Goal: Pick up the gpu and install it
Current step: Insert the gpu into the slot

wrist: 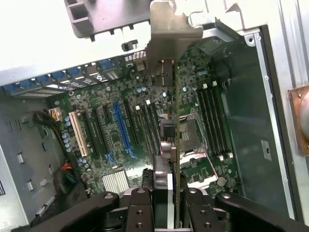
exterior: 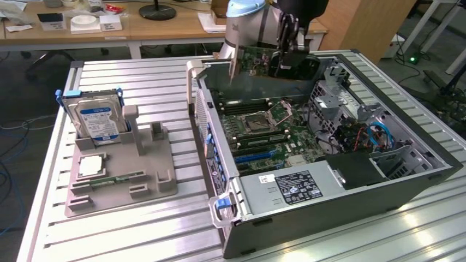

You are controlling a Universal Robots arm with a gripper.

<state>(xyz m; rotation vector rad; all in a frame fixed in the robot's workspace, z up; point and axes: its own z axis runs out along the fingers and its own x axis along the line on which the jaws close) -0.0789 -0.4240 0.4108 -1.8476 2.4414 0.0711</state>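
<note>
Gripper (wrist: pixel 166 194) holds the gpu (exterior: pixel 255 59) clamped between narrow jaws. The card hangs on edge above the motherboard (exterior: pixel 266 128) inside the open computer case (exterior: pixel 407 142), with its bracket strip (wrist: pixel 170 30) toward the case wall, not seated.

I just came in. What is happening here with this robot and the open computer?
The robot arm's hand is closed on the gpu and holds it in the air above the open computer case. The card hangs over the motherboard and is not yet seated in any slot. A hard drive stands in the grey holder beside the case, on the exterior view's left.
</note>
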